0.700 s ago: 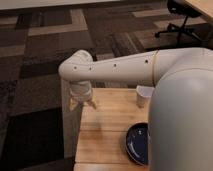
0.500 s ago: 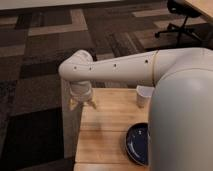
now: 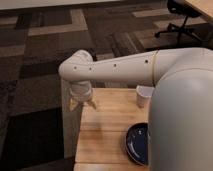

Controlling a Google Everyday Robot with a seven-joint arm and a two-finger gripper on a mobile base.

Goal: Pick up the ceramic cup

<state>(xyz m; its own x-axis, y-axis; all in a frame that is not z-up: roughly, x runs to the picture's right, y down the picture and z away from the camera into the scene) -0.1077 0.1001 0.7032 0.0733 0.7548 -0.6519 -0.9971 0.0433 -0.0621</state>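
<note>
The ceramic cup (image 3: pixel 144 96) is small, plain and white. It stands upright near the far edge of the wooden table (image 3: pixel 107 127), partly hidden behind my arm's large white body. My gripper (image 3: pixel 83 104) hangs down from the wrist over the table's far left corner, well left of the cup. Its two tan fingertips (image 3: pixel 74 104) stand apart with nothing between them. My arm (image 3: pixel 120 70) stretches across the view above the table.
A wide dark blue bowl (image 3: pixel 137 144) sits on the table nearer the front, right of centre, partly hidden by my body. Patterned dark carpet surrounds the table. An office chair (image 3: pixel 182 17) stands at the far right back.
</note>
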